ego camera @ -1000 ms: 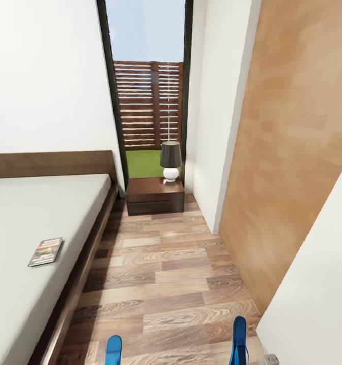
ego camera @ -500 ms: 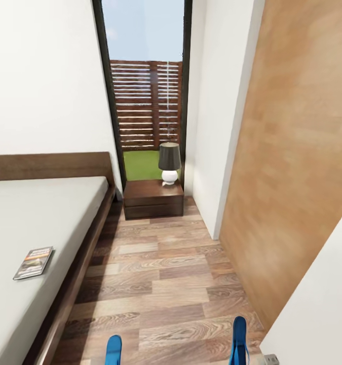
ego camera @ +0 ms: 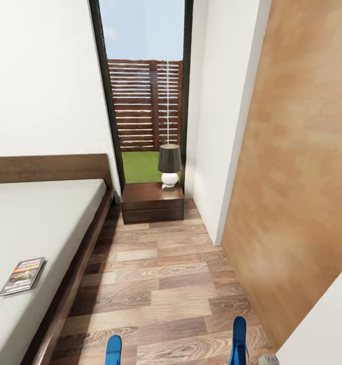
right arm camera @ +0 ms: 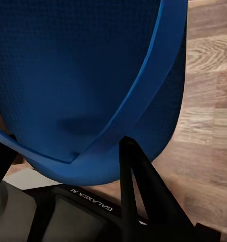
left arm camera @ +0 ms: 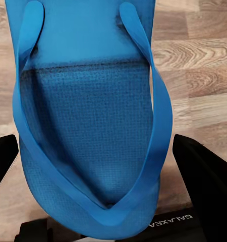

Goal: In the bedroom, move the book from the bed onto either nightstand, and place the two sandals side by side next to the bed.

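Observation:
Each of my grippers holds a bright blue sandal. In the left wrist view the left sandal (left arm camera: 88, 116) lies strap up between the two black fingers (left arm camera: 204, 181) of my left gripper (left arm camera: 96, 148), which is shut on it. My right gripper (right arm camera: 63, 148) is shut on the other sandal (right arm camera: 83, 75), seen from above. Both sandals' tips (ego camera: 113, 350) (ego camera: 238, 337) stick up at the head view's bottom edge. The book (ego camera: 22, 275) lies flat on the bed (ego camera: 44, 223) near its right side. The nightstand (ego camera: 153, 202) with a lamp (ego camera: 169, 165) stands beside the bed's head.
A strip of wood-plank floor (ego camera: 160, 284) runs between the bed's dark frame and a tan wooden door (ego camera: 297, 167) on the right. A white wall corner (ego camera: 211, 152) juts out beside the nightstand. Behind it is a tall dark-framed window (ego camera: 145, 91).
The whole head view has shifted: the book and bed have slid left and down, so the camera has moved. Both sandals stay in the same place in the picture.

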Motion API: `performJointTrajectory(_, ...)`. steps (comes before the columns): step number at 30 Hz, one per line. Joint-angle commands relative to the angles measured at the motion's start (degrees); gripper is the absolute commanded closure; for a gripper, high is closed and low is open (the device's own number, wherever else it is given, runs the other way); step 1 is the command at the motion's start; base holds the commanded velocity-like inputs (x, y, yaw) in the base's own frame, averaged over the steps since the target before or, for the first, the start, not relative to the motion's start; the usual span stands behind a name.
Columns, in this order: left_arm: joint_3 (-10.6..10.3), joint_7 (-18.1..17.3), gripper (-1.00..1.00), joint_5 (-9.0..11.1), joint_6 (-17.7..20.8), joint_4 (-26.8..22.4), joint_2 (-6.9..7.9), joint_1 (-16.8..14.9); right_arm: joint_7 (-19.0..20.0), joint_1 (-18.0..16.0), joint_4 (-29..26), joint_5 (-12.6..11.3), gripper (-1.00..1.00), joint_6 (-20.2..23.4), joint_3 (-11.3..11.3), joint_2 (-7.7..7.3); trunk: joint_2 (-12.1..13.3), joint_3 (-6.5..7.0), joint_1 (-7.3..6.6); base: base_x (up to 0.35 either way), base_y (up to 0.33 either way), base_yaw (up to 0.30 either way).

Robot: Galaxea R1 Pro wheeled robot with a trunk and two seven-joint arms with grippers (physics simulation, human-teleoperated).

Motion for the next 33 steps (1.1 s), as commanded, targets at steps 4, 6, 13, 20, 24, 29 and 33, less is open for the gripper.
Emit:
performJointTrajectory(4, -0.34, -0.2, 1.0, 0.55, -0.17, 0.07, 0.02, -0.05, 0.31, -0.08, 0.2, -0.35, 1.0, -0.46, 0.41, 0.04, -0.03, -0.06, 0.02, 0.229, 0.0, 0.0)
performJointTrajectory(6, -0.34, -0.2, 1.0, 0.55, -0.17, 0.07, 0.02, -0.05, 0.38, -0.08, 0.2, -0.35, 1.0, -0.51, 0.41, 0.04, -0.03, -0.06, 0.02, 0.229, 0.0, 0.0)
performJointTrajectory(13, -0.39, -0.2, 1.0, 0.54, -0.17, 0.07, 0.02, -0.05, 0.27, -0.08, 0.2, -0.42, 1.0, -0.45, 0.41, 0.03, -0.03, -0.06, 0.02, 0.229, 0.0, 0.0)
performJointTrajectory(20, -0.43, -0.23, 1.0, 0.52, -0.17, 0.07, 0.01, -0.05, 0.18, -0.08, 0.2, -0.42, 1.0, -0.47, 0.41, 0.04, -0.03, -0.06, 0.02, 0.228, 0.0, 0.0)
performJointTrajectory(24, -0.42, -0.24, 1.0, 0.54, -0.17, 0.07, -0.01, -0.05, 0.17, -0.08, 0.2, -0.43, 1.0, -0.48, 0.41, 0.04, -0.03, -0.06, 0.02, 0.225, 0.0, 0.0)
performJointTrajectory(29, -0.41, -0.21, 1.0, 0.55, -0.17, 0.07, -0.01, -0.05, 0.17, -0.08, 0.2, -0.4, 1.0, -0.51, 0.41, 0.04, -0.03, -0.06, 0.02, 0.224, 0.0, 0.009)
performJointTrajectory(33, -0.35, -0.2, 1.0, 0.55, -0.17, 0.07, 0.01, -0.05, 0.17, -0.08, 0.2, -0.43, 1.0, -0.49, 0.41, 0.04, -0.03, -0.06, 0.02, 0.224, 0.0, 0.166)
